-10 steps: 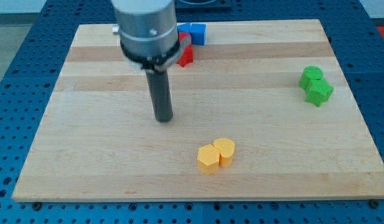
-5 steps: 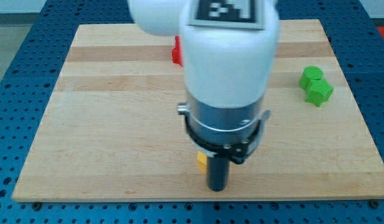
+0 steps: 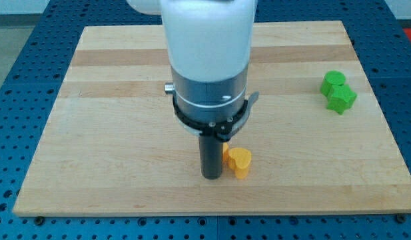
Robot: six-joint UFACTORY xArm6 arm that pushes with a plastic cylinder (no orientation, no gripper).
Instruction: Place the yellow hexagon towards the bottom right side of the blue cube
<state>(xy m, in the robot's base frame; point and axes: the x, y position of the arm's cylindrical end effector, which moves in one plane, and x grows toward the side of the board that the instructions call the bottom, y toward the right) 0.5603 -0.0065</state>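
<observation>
My tip [image 3: 212,177] rests on the board near the view's bottom centre, touching the left side of the yellow blocks. A yellow rounded block [image 3: 240,162] shows just right of the rod. The yellow hexagon is mostly hidden behind the rod, with only a sliver [image 3: 227,156] showing. The blue cube is hidden behind the arm's white and grey body [image 3: 208,67], which covers the board's top centre.
Two green blocks [image 3: 337,92] sit together at the view's right, the upper one round, the lower one star-like. The wooden board [image 3: 92,133] lies on a blue perforated table. The red and blue blocks seen earlier at the top are hidden by the arm.
The arm swung from the upper left down to the bottom centre, then shifted slightly left. The tip now stands at the yellow blocks' left side; the hexagon is hidden behind the rod.
</observation>
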